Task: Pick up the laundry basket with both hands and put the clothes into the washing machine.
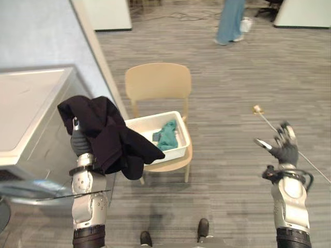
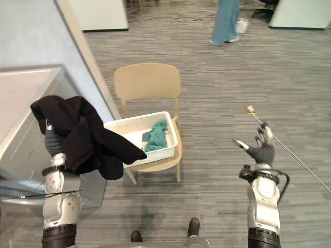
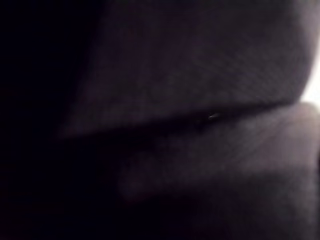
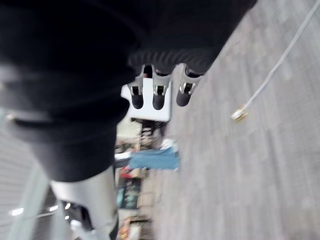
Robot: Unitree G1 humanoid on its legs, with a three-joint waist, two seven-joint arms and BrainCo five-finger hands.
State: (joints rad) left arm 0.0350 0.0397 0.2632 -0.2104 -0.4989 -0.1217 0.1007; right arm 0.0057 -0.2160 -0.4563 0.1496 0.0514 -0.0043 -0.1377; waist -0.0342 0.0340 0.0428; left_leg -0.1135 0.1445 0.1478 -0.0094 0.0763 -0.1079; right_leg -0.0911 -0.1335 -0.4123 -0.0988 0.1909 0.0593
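A white laundry basket (image 1: 182,130) sits on the seat of a beige chair (image 1: 158,81), with a teal cloth (image 1: 166,135) lying in it. My left hand (image 1: 80,142) is raised to the left of the basket, beside the washing machine (image 1: 31,103). A black garment (image 1: 111,135) hangs over it and down toward the basket's near left corner. In the left wrist view the dark cloth (image 3: 190,75) covers everything. My right hand (image 1: 283,148) is open, fingers (image 4: 157,95) spread, well to the right of the chair, above the floor and holding nothing.
The washer's glass door (image 1: 28,188) stands open at my lower left. A pale wall edge (image 1: 98,57) runs to the left of the chair. A thin white cord with a brass end (image 1: 257,109) lies on the floor near my right hand. A person (image 1: 230,20) stands far back.
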